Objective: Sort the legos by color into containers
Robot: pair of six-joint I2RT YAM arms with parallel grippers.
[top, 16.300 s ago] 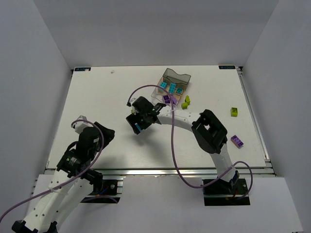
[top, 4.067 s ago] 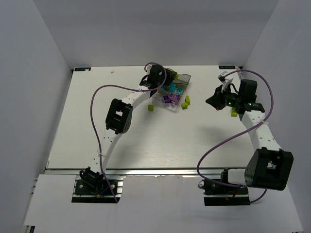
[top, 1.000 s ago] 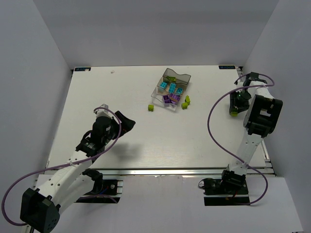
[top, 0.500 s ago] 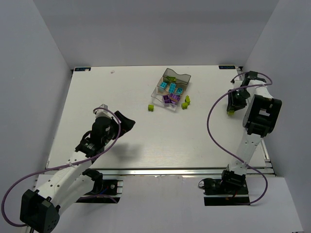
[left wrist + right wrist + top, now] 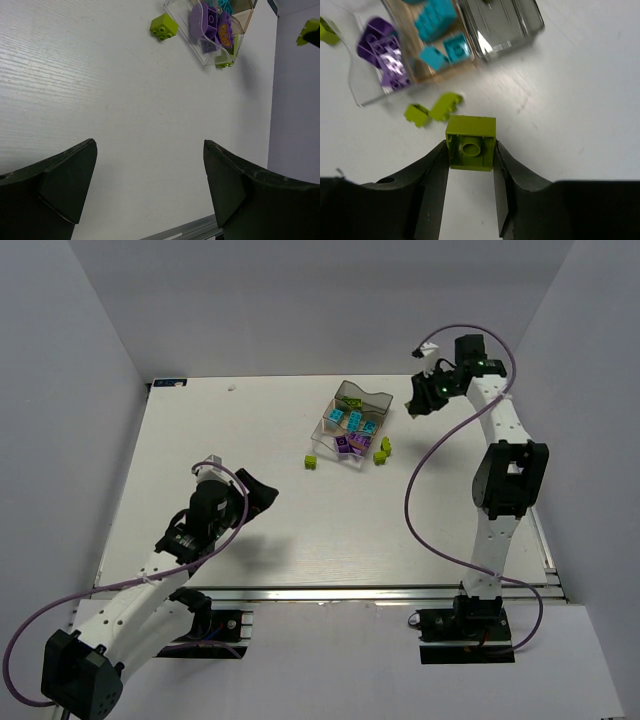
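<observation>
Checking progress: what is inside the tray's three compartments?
Middle compartment: cyan bricks; clear end: purple bricks; smoky end: one lime brick, though its tinted wall may hide more.

White arm links [image 5: 140,577], black joints [image 5: 510,478] (blocky), looping purple cables [image 5: 406,502]

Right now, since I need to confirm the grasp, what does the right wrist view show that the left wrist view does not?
Only the right wrist view shows both fingers of the right gripper shut on a lime green brick, lifted above the table. Only the left wrist view shows the left gripper, open and holding nothing. Both show the tray with purple bricks inside and loose lime bricks lying beside it.
</observation>
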